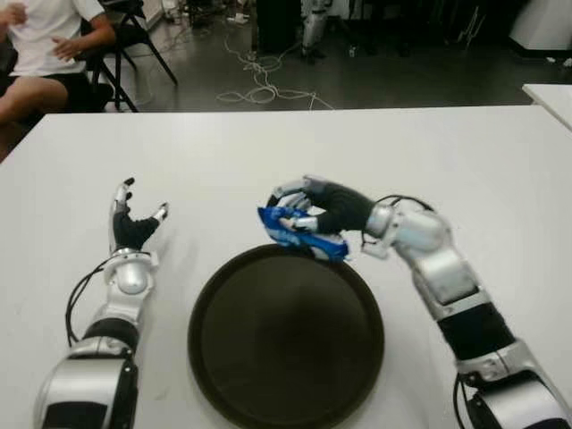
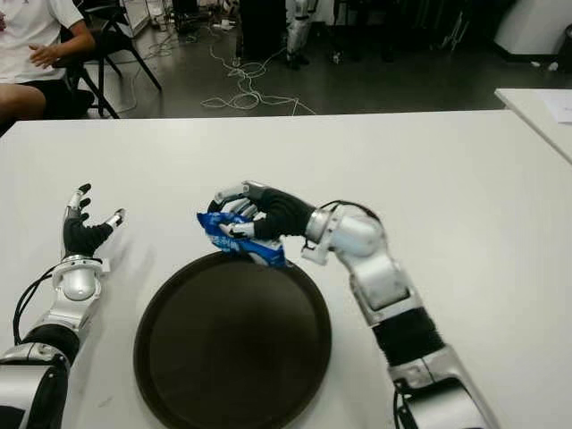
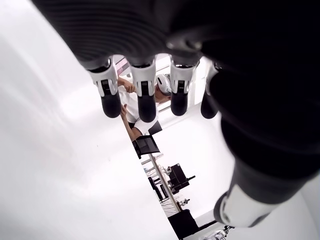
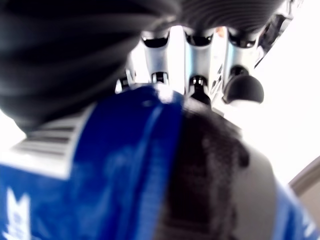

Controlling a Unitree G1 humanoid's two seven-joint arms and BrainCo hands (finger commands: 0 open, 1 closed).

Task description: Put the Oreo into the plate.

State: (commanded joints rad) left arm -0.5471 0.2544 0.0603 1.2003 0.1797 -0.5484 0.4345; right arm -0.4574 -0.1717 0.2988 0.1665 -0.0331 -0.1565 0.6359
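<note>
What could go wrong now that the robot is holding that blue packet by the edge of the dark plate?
1. The right hand holds the Oreo packet right at the far rim of the plate; let go here, it might catch the rim and tip out onto the table.
2. The packet is held at one end and sags, so it might slip early.

The left hand, open, is too far left to catch it.

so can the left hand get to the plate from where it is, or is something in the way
Probably yes. The left hand shows open and empty just left of the plate, with only bare table between them. The right hand holds the Oreo pack at the plate's far rim, clear of that path.
</note>
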